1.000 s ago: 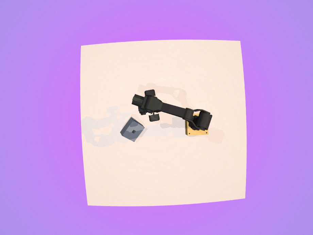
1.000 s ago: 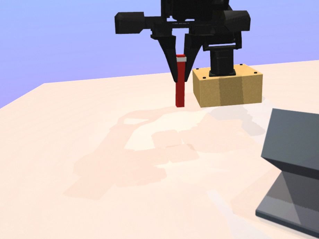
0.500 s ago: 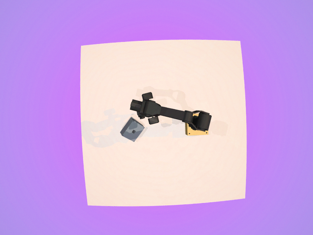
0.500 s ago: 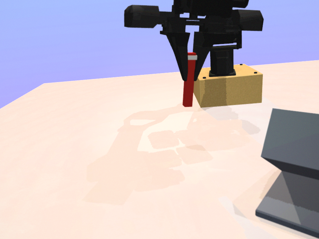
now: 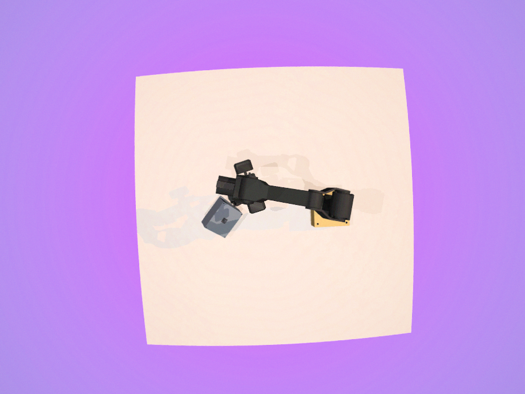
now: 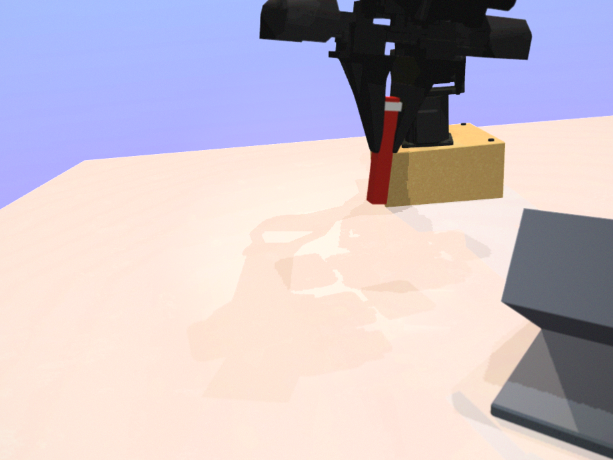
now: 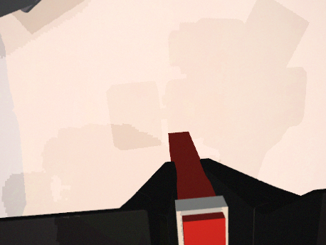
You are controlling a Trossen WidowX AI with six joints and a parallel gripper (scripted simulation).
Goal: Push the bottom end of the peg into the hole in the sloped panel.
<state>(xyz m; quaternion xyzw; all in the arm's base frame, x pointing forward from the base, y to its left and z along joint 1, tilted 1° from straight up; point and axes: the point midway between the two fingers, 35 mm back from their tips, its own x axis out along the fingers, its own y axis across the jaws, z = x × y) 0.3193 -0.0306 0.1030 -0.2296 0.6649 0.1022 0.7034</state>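
A red flat-sided peg (image 6: 380, 175) (image 7: 186, 178) with a pale grey band near its top is held between the fingers of my gripper (image 6: 385, 150) (image 7: 187, 170). The gripper is shut on it. The peg's lower part sticks out below the fingertips, leaning slightly in the exterior view, and hangs above the table. The blue-grey sloped panel (image 5: 231, 214) (image 6: 559, 267) has a small dark, square-looking hole (image 5: 224, 220) in its face. In the top view the gripper is beside the panel's upper right edge, and the arm hides the peg. The hole is hidden in the exterior view.
The yellow base block (image 5: 330, 224) (image 6: 455, 173) of the arm stands on the pale table (image 5: 275, 288) (image 6: 123, 297), to the right of the panel in the top view. A dark edge shows at the top left of the wrist view. Arm shadows cross the table.
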